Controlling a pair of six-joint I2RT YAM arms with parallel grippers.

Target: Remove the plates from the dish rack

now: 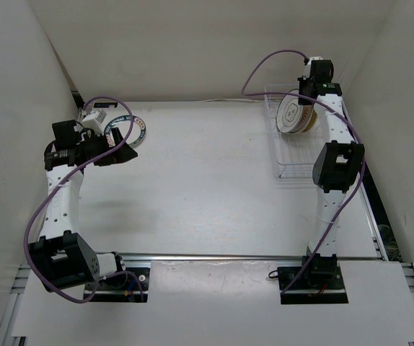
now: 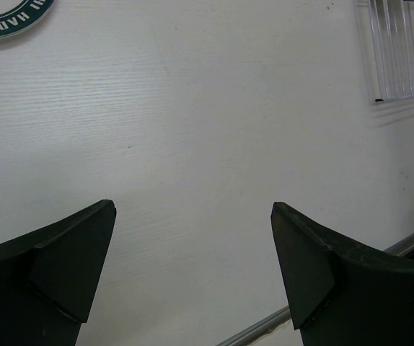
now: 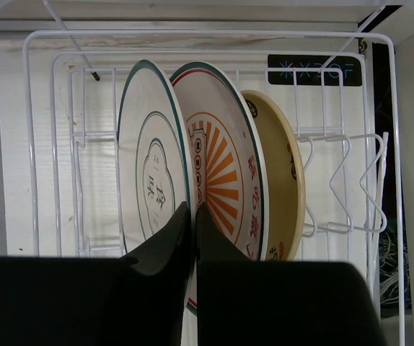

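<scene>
Three plates stand on edge in the white wire dish rack (image 3: 37,130), seen in the right wrist view. From left they are a white plate with dark rings (image 3: 149,166), a sunburst plate (image 3: 225,173) and a tan-yellow plate (image 3: 283,180). My right gripper (image 3: 192,205) is shut on the right rim of the ringed plate. From above, the right gripper (image 1: 306,92) hangs over the plates (image 1: 291,115) at the far end of the dish rack (image 1: 293,162). A dark-rimmed plate (image 1: 139,133) lies flat on the table at far left. Beside it my left gripper (image 1: 117,153) stands open and empty (image 2: 192,209).
White walls close in the table on the left, the back and the right. The rack's near half (image 1: 297,169) holds no plates. A corner of the rack (image 2: 405,50) shows in the left wrist view. A metal rail (image 1: 250,257) runs along the table's near edge.
</scene>
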